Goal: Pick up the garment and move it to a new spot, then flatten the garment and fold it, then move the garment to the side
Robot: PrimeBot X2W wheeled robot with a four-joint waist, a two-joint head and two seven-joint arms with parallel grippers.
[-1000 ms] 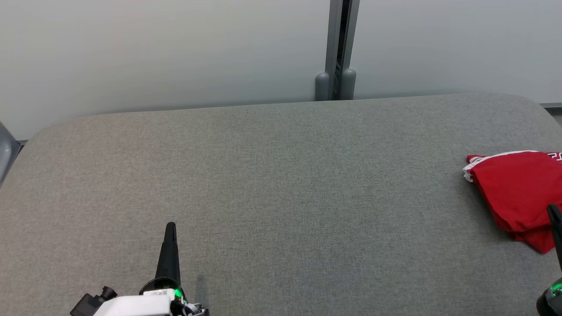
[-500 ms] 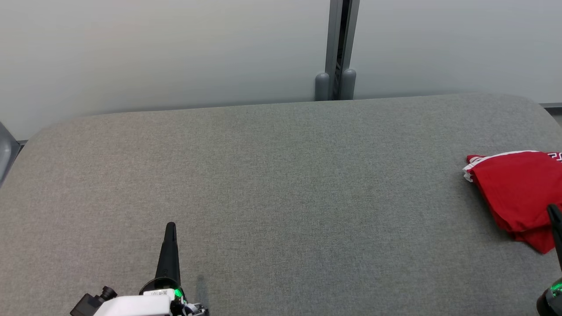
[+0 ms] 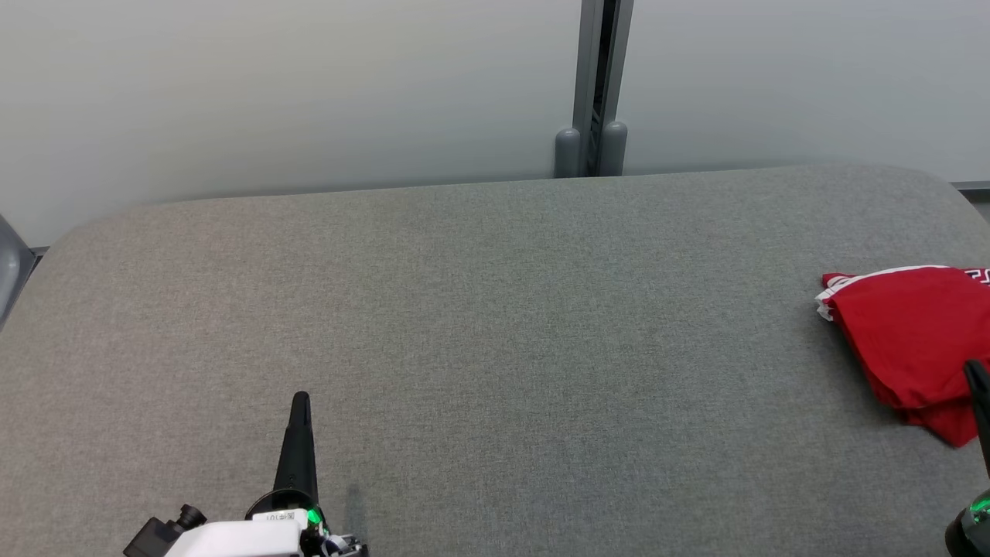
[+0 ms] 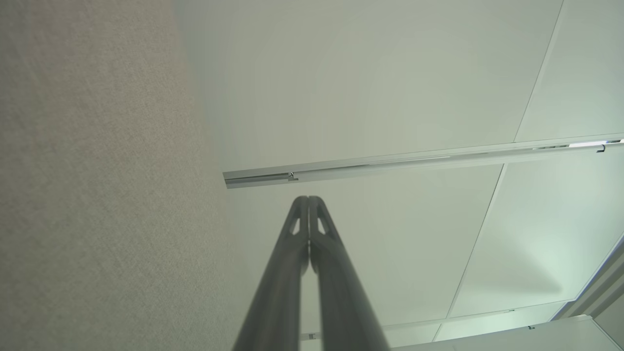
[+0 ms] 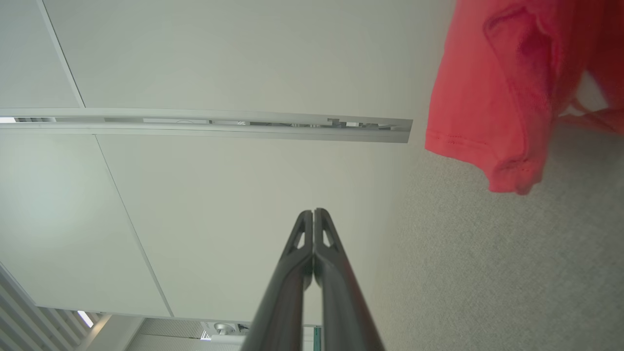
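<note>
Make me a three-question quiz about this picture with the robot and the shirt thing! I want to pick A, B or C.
1. Where does the garment lie on the grey surface in the head view?
A. at the far right edge
B. in the middle
C. at the far left edge

2. What colour is the garment?
A. blue
B. red
C. green

3. How are the left end effector fingers?
A. wide open
B. shut together
C. pinching the garment

Answers:
1. A: it sits at the right edge, partly cut off by the picture.
2. B: the cloth is red with a little white trim.
3. B: in the left wrist view the two fingers touch, with nothing between them.
</note>
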